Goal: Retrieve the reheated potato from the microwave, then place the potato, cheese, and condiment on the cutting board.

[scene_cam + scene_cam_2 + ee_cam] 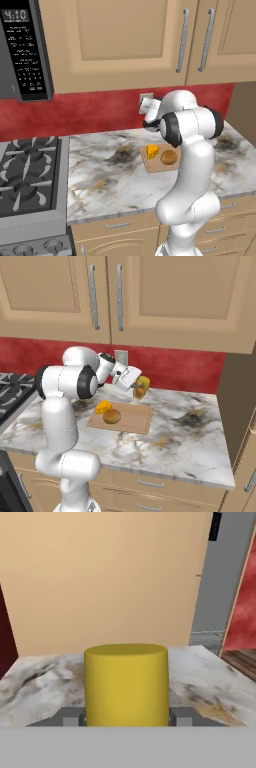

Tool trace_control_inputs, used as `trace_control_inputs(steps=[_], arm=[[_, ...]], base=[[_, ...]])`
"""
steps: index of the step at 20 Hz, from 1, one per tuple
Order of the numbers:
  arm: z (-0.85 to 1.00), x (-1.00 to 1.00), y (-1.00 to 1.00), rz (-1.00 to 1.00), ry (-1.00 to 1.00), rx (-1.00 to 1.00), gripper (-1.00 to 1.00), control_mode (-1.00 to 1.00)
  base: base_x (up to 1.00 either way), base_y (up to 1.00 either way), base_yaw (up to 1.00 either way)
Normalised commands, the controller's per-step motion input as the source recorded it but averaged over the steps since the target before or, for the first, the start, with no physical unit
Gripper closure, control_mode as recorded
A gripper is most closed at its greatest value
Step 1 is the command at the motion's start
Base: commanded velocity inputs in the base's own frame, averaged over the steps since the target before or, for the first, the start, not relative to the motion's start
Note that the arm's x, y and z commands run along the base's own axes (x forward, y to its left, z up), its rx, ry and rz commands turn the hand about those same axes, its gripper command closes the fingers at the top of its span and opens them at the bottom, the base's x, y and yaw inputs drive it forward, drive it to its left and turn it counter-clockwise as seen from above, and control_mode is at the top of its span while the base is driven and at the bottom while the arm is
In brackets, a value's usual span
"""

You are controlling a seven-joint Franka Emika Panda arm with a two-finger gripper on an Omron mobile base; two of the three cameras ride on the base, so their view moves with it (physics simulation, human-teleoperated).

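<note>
- Left base view: my arm hides most of my tool (148, 116), which sits near the red wall above the back of the desk (105, 170). The board (159, 164) lies on the desk just in front of my tool and lower. The cheese (152, 151) and the potato (169, 157) are already on it, side by side, the cheese on the left. The microwave (25, 50) hangs far to the left, above the stove, with its door shut.
- Right base view: here my tool (138, 389) is at the bottle (142, 387), with the fingers on its two sides. The bottle is at the back of the desk, close to the wall; I cannot tell if it stands on the desk or is a little above it. The board is in front of the bottle, toward my base, and a little to the left. The free part of the board is its right half, because the cheese and the potato occupy the left corner.
- Hand view: the bottle fills the space between my fingers (182, 716), upright, with its long axis across the finger line. My tool is pinching the bottle, I judge.
- The coming move, I think: bring the bottle back toward me and set it down on the free right half of the board, upright.
</note>
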Motion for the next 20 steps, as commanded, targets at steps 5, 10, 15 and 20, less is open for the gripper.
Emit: trace_control_inputs(steps=[5,10,15,20], arm=[[0.12,-0.76,0.0,0.0,0.0,-0.03,1.0,-1.0],[0.0,-0.74,0.01,0.0,0.0,-0.08,1.0,-1.0],[0.0,-0.45,0.0,0.0,0.0,-0.09,1.0,-1.0],[0.0,-0.01,0.0,0.0,0.0,-0.05,1.0,-1.0]], base=[[0.0,0.0,0.0],[0.0,0.0,0.0],[0.0,0.0,0.0],[0.0,0.0,0.0]])
